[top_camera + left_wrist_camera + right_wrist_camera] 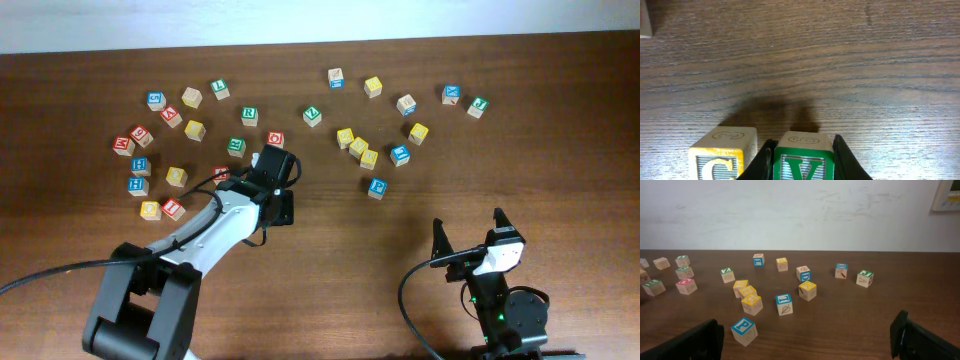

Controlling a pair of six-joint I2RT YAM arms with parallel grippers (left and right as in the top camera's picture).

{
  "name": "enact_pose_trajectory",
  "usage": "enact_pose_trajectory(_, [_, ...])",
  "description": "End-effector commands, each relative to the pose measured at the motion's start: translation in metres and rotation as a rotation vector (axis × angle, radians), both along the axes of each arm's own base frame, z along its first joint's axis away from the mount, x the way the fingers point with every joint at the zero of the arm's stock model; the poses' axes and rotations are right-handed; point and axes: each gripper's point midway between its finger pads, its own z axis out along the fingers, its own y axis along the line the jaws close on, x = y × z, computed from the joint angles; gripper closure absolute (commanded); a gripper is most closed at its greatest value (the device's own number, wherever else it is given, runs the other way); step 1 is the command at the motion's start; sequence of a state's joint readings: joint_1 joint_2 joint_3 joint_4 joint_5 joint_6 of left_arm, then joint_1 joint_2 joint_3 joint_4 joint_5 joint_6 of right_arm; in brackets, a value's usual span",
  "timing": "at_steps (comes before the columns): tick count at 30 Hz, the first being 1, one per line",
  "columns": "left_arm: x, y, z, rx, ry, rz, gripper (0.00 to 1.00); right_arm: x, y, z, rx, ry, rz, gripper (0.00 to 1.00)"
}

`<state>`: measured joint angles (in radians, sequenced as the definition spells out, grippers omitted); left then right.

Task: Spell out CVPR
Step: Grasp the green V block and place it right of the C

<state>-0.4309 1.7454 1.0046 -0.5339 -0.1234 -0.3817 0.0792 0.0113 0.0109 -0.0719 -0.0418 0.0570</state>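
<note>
1. V block (804, 143): green letter on the front, plain wood top w/ a faint ring mark. It sits between the two black fingers of the L gripper (804, 167), at the bottom edge of the left wrist view.
2. L gripper is closed on the V block, one finger flat against each side, no gap visible. The block's underside is out of frame, so I cannot tell if it rests on the table (340, 260) or is a little above it.
3. C block (722, 150): yellow frame, just beside the V block on its left in this view, w/ only the left finger between them. The tops are at approx. the same height and both letters face the camera.
4. In the overhead view this pair is hidden under the L gripper, which is in the middle-left of the table, just below the spread of other blocks (194, 130).
5. P block (377, 187): blue, alone at the near edge of the right-hand group, well apart from the V and C pair. In the right wrist view it is the block nearest to the camera.
6. R block (249, 115): green; the letter seems to be R but it is small. It lies in the left group, beyond the L gripper.
7. R gripper (468, 228): near the bottom right, fingers spread wide, nothing between them, well apart from all blocks.
8. The other blocks lie scattered over the far half of the table, in red, yellow, green and blue.
</note>
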Motion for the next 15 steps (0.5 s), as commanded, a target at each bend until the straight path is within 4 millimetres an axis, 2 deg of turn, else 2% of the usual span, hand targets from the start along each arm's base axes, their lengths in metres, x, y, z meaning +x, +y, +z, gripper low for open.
enact_pose_trajectory(1, [-0.0008,0.0049,-0.0034,0.036,-0.002,-0.006,0.83,-0.0001,-0.0013,-0.0027,0.009,0.006,-0.007,0.02])
enact_pose_trajectory(4, [-0.0016,0.0050,-0.0036,0.036,0.002,-0.006,0.77,0.0000,-0.0013,-0.0026,0.010,0.006,-0.007,0.02])
enact_pose_trajectory(9, [-0.0023,0.0034,-0.0039,0.027,0.006,-0.009,0.76,0.0000,-0.0013,-0.0026,0.010,0.006,-0.007,0.02])
enact_pose_trajectory(15, [-0.0020,0.0033,-0.0031,0.027,0.006,-0.009,0.66,0.0000,-0.0013,-0.0026,0.010,0.006,-0.007,0.02])
